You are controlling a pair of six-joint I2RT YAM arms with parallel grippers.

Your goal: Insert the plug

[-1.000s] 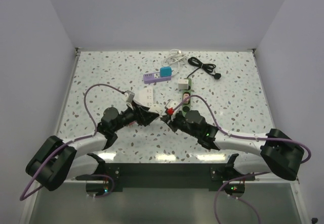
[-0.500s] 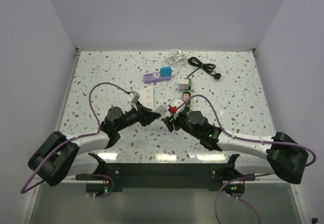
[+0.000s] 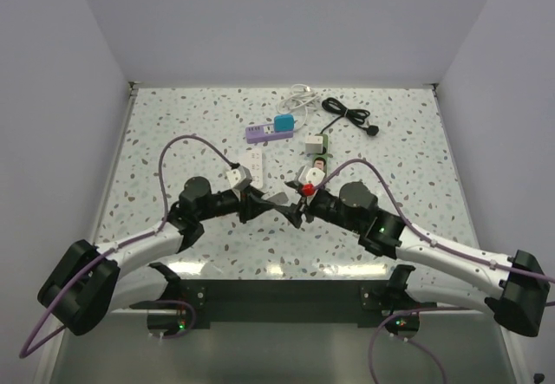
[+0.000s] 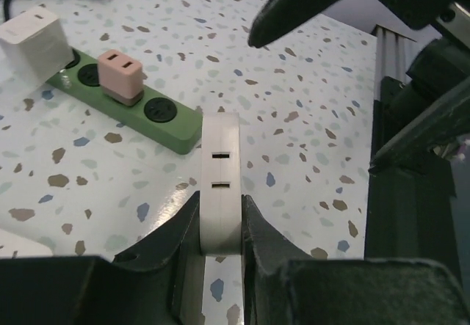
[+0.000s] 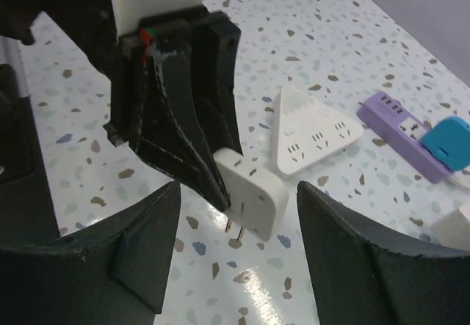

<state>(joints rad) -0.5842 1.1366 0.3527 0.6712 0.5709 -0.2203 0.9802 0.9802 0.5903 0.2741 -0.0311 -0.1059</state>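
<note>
Holding the white plug (image 4: 220, 156) tight between its two fingers, the left gripper (image 4: 220, 206) has it lifted well off the table (image 4: 294, 105). The plug's two metal pins point down and touch nothing. Two little slots show on its thin edge.

The right gripper (image 5: 239, 196) sits close by, facing the plug. Its fingers are spread wide apart and they hold nothing.

The green power strip (image 4: 176, 130) lies flat on the table, a little way past the plug. A pink plug (image 4: 121, 75) and a white charger (image 4: 29, 39) already sit in it. The round holes on each side of the pink plug look free.

A white triangle strip (image 5: 316, 134) lies near too, and a purple strip (image 5: 400, 130) with a blue block (image 5: 448, 141) on it lies farther off. The pictures do not say which one the plug is meant for.

So the first part looks done: the plug is picked up and gripped well. The main part is not done, because the pins are in no hole yet. What is left, most likely, is to carry the plug over a free hole, line the pins up straight, and push it down until it sits flat. The job seems less than half done.
</note>
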